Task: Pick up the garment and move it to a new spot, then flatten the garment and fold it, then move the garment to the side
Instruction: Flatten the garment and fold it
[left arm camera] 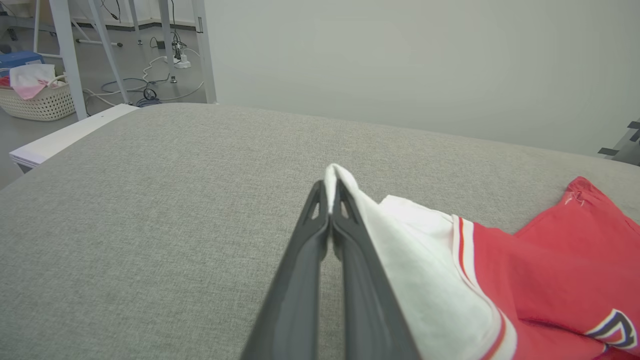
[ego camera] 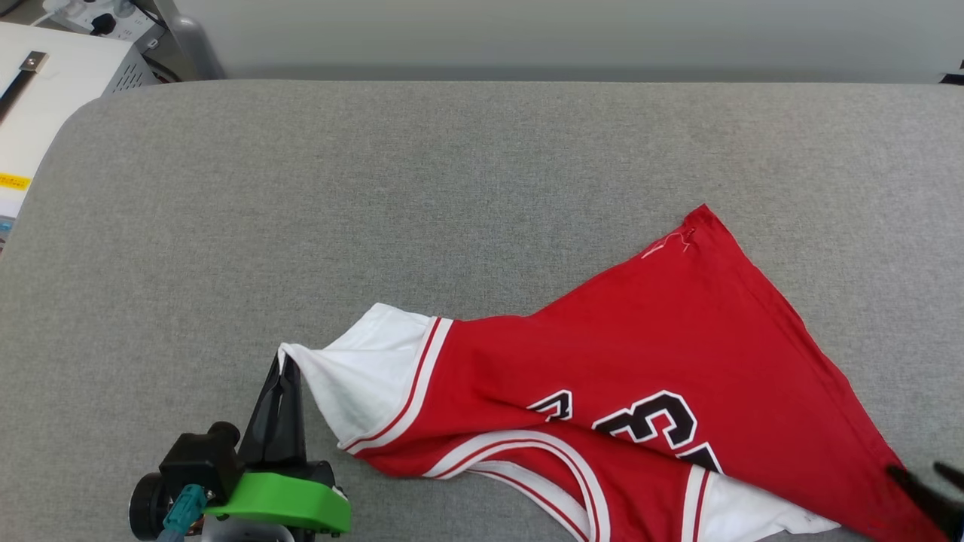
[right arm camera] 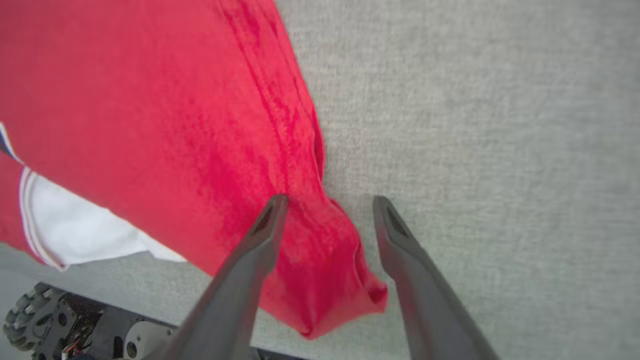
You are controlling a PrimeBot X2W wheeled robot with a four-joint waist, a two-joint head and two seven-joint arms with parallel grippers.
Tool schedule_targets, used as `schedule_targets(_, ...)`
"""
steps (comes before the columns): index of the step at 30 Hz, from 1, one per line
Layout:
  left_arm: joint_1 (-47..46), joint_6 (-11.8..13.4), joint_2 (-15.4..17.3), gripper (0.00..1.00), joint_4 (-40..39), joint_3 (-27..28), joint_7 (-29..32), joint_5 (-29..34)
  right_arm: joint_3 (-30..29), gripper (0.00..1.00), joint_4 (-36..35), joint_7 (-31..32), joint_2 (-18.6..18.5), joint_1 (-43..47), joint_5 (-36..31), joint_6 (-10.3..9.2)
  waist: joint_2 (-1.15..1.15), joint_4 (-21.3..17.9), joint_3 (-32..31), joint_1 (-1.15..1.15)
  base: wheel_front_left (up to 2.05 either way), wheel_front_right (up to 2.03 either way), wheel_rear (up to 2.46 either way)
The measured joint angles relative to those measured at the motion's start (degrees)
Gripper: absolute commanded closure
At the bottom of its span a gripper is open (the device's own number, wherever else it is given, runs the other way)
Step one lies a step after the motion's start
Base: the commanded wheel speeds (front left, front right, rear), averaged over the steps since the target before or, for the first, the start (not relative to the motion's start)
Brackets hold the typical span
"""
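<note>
The left gripper pinches the sleeve tip of the shirt. The right gripper, fingers apart, straddles the opposite hem corner.

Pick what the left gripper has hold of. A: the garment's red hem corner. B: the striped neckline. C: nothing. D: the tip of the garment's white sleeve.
D: the left wrist view shows the left gripper shut on the tip of the white sleeve of the garment.
</note>
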Motion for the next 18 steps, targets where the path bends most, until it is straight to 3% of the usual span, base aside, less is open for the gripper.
schedule_targets(10,-0.2,0.0,0.0,1.0,-0.8,-1.2,0.0,0.0,-13.5,0.0,-12.0,-3.5,1.2,-12.5,-8.7,-0.01,0.0,0.9,0.9,0.0,0.0,0.0,0.0)
schedule_targets(14,-1.1,0.0,0.0,1.0,-1.3,-2.4,0.0,0.0,-12.2,0.0,-16.1,1.3,1.2,-19.6,-10.1,-0.01,0.0,2.0,1.8,0.0,0.0,0.0,0.0)
schedule_targets(18,-2.5,0.1,0.0,1.0,-1.7,-3.9,0.0,-0.1,-6.5,0.0,-17.2,9.2,-0.3,-26.9,-9.9,-0.01,0.0,3.4,3.2,0.0,0.0,0.0,0.0)
